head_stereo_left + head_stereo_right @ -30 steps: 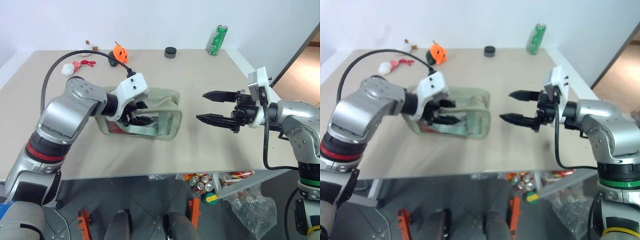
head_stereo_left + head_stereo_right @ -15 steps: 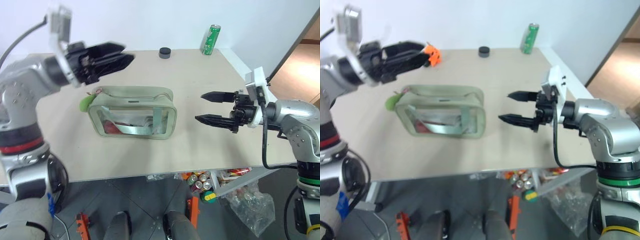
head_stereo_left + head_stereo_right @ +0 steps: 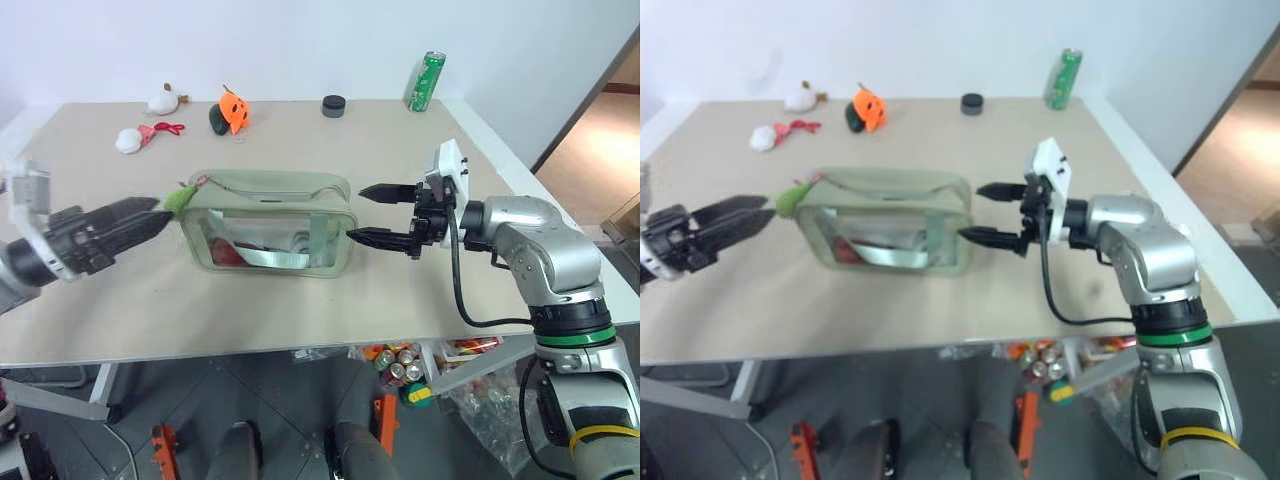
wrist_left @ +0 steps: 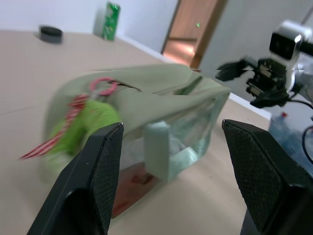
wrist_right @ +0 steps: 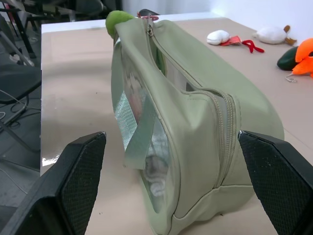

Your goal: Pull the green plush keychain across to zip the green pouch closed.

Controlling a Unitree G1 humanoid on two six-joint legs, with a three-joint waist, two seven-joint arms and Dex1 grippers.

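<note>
The green pouch lies on the table with its clear window facing me. The green plush keychain hangs on a red cord at its left end. My left gripper points at that end, open, with its fingertips just short of the keychain and nothing held. In the left wrist view the keychain sits off one finger. My right gripper is open, its fingertips close to the pouch's right end. In the right wrist view the zipper along the top of the pouch looks open.
Along the back of the table stand a green can and a black puck. An orange plush joined to a dark one, a white plush with a red cord and another white plush lie there too. The table's front edge is well clear of the pouch.
My left arm lifted off the pouch, swung up and out to the left, and now sits low at the pouch's left end. My right gripper moved left, close to the pouch's right end.
</note>
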